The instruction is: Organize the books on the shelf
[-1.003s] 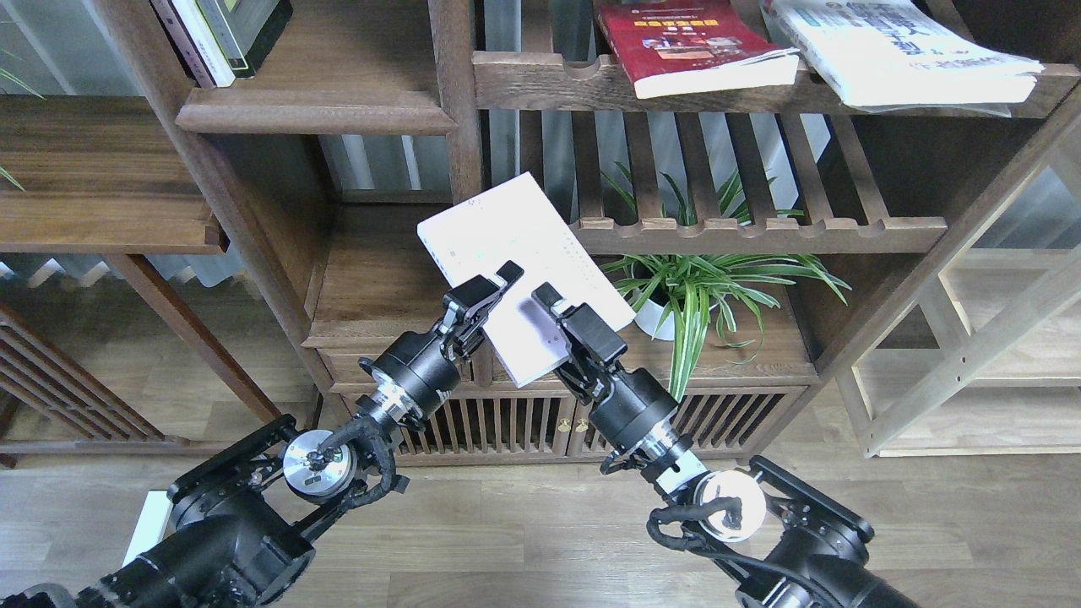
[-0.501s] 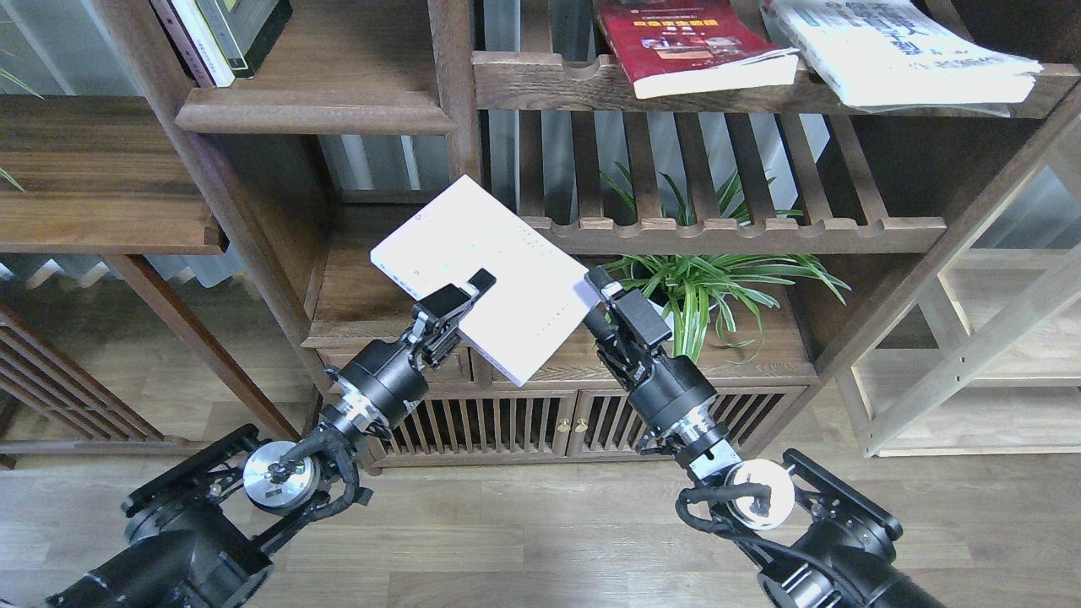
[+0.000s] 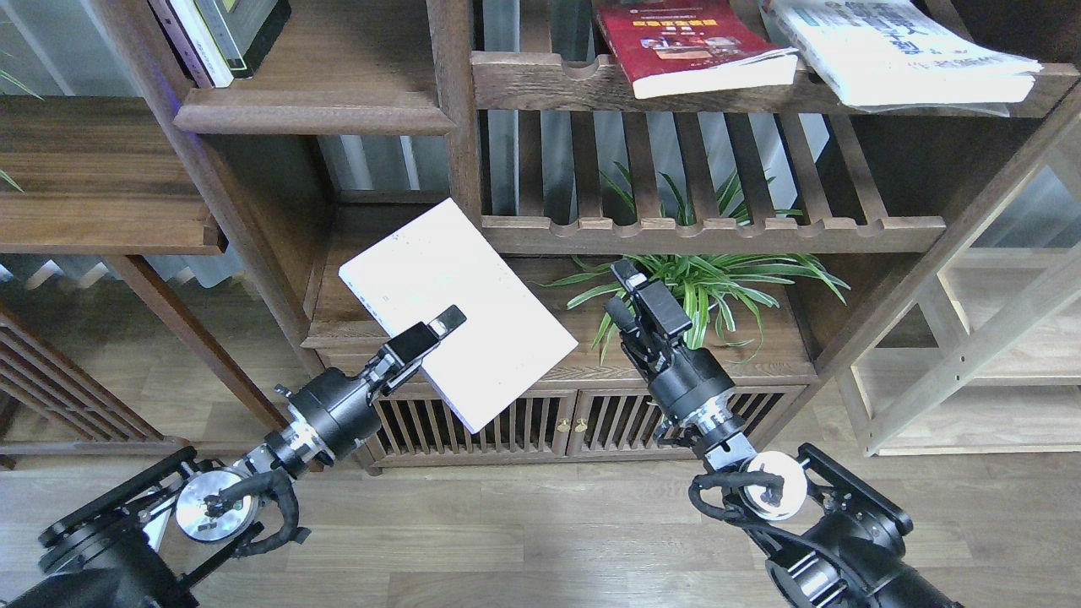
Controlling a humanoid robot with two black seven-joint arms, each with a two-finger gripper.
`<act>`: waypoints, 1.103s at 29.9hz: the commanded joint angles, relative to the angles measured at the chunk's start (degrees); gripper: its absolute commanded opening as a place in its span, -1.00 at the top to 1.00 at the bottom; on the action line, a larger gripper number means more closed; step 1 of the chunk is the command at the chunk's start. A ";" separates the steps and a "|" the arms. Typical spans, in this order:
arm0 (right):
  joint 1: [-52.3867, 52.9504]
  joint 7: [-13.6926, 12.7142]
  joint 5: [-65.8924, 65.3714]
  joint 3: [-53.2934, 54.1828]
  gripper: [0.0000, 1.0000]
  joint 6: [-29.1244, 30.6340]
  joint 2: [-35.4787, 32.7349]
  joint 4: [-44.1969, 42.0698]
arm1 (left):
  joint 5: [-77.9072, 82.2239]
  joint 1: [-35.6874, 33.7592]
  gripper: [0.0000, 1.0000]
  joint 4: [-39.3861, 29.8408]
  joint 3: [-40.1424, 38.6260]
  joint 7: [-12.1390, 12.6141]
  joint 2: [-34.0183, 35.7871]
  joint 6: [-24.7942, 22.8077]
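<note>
The left hand (image 3: 439, 325) was clamped on the near edge of the pale book (image 3: 456, 308), carrying it alone, its long axis slanting from upper left to lower right. The right hand (image 3: 629, 291) stood just beside the book's right corner, apart from it and holding nothing; seen nearly end-on, its fingers' gap could not be judged. The solid brown shelf (image 3: 317, 114) lay up and left of the book, so the left arm was nearer. The red book (image 3: 688, 42) and white book (image 3: 895, 51) lay on the slatted rack (image 3: 726, 228) side, upper right.

at least 5 books (image 3: 456, 308); 2 grippers (image 3: 443, 321); 1 plant (image 3: 709, 283)
</note>
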 commanded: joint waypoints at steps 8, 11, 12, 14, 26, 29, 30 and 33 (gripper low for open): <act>1.89 -0.26 -0.23 2.08 -0.86 0.00 -0.59 -2.88 | 9.87 1.28 0.92 -10.00 -7.42 0.49 10.65 0.00; 2.42 -0.35 -0.41 2.08 -0.87 0.00 -0.94 -3.41 | 13.04 1.28 0.92 -13.51 -9.71 0.76 15.04 0.00; 2.51 -0.35 -0.41 2.08 -0.87 0.00 -0.94 -3.59 | 14.01 1.28 0.92 -14.75 -10.24 0.84 16.62 0.00; 2.51 -0.53 -0.49 1.99 -0.87 0.00 -1.12 -3.85 | 16.12 1.37 0.92 -17.21 -12.09 0.84 19.88 0.00; 3.21 -0.61 -1.55 1.81 -0.87 0.00 -1.99 -4.56 | 18.50 2.16 0.92 -21.00 -25.97 1.02 35.26 0.00; 3.30 -0.70 -2.07 1.64 -0.87 0.00 -2.26 -4.65 | 20.60 1.98 0.92 -20.56 -30.09 1.11 35.71 0.00; 3.30 -0.70 -2.34 1.64 -0.87 0.00 -2.35 -4.65 | 21.48 1.98 0.92 -20.39 -31.42 1.11 35.71 0.00; 3.39 -0.61 -3.04 1.64 -0.87 0.00 -2.44 -4.82 | 23.07 1.81 0.92 -19.95 -34.94 1.63 35.62 0.00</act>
